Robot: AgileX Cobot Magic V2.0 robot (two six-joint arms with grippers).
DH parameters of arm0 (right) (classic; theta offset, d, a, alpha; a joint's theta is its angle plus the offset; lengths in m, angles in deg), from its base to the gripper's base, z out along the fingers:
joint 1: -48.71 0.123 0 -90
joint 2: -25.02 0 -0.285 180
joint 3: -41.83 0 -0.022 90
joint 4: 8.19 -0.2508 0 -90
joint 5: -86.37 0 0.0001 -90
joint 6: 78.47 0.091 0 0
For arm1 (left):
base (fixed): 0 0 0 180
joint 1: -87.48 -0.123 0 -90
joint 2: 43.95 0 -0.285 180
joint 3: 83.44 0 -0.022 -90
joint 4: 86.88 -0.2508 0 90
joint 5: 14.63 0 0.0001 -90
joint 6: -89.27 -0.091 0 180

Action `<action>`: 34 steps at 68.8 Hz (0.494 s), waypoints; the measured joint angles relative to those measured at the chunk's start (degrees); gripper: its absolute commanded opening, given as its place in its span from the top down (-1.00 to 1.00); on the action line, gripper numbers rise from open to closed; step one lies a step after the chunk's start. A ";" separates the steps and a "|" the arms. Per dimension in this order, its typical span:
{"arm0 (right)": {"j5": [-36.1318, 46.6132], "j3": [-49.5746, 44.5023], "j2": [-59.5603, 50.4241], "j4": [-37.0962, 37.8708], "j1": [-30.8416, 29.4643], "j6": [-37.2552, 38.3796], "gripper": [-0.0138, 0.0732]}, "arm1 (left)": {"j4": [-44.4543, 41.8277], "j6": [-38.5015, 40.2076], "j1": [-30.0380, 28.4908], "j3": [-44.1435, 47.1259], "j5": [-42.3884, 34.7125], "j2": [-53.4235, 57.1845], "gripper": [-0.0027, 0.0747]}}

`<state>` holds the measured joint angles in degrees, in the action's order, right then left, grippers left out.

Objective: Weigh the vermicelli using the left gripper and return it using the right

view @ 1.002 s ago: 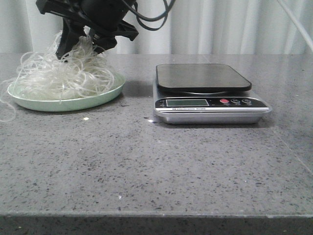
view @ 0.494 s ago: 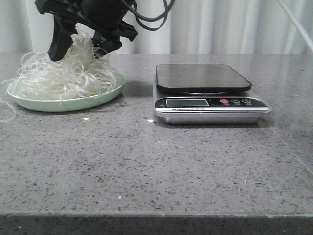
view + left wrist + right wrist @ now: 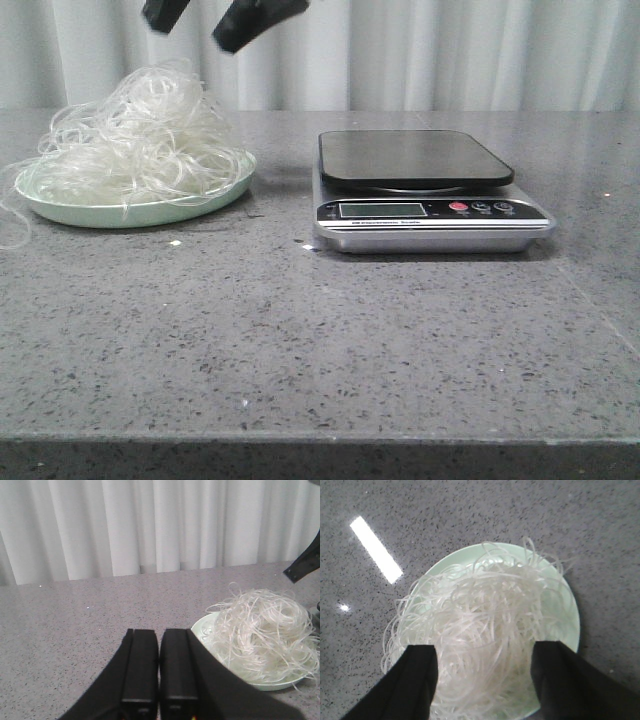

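Resting heaped on the pale green plate (image 3: 140,212), the vermicelli (image 3: 135,140) sits at 9 o'clock of the scale (image 3: 425,195). Right gripper (image 3: 482,672) hangs spread above; left gripper (image 3: 160,680) fingers pressed together, empty.

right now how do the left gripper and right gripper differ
The left gripper has its fingers pressed together, low beside the plate. The right gripper is spread wide open, directly above the vermicelli, and shows at the front view's top edge. Both are black and hold nothing.
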<state>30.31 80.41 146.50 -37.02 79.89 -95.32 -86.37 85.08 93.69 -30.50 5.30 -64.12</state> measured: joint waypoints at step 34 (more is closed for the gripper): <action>-7.63 -1.34 -13.86 9.32 -14.23 1.01 0.33 | 0.00 0.00 0.00 0.00 0.00 0.00 0.58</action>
<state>22.68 79.07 132.64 -27.70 65.67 -94.31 -86.37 85.08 93.69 -30.50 5.30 -64.12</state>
